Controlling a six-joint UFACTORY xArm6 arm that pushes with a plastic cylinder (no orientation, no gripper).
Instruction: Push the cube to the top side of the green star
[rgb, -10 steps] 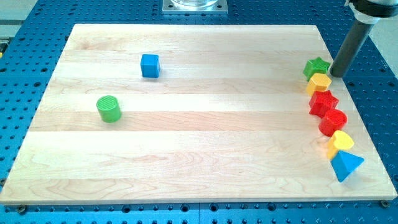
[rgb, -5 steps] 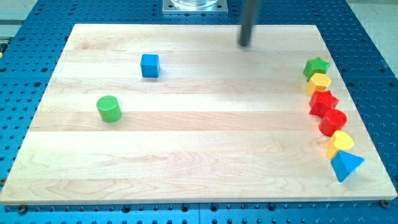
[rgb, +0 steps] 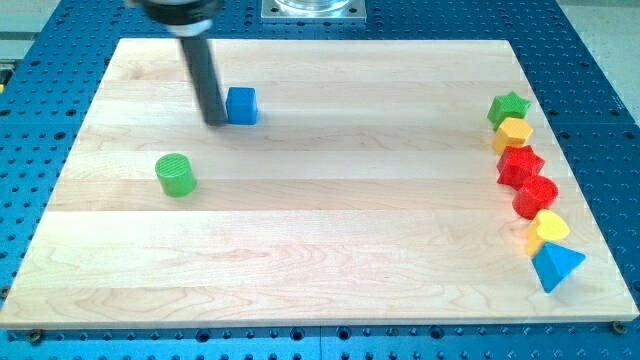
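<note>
The blue cube (rgb: 241, 105) sits on the wooden board's upper left part. My tip (rgb: 216, 121) stands just at the cube's left side, touching or nearly touching it. The green star (rgb: 509, 107) lies far off at the view's right edge of the board, at the top of a column of blocks.
Below the star, along the right edge, lie a yellow hexagonal block (rgb: 514, 133), a red star-like block (rgb: 520, 165), a red cylinder-like block (rgb: 536, 194), a yellow block (rgb: 549, 229) and a blue triangular block (rgb: 556, 265). A green cylinder (rgb: 176, 174) stands at the left.
My tip has swept from beside the green star at the right, across the top of the board, to the blue cube's left side. No block has moved.
</note>
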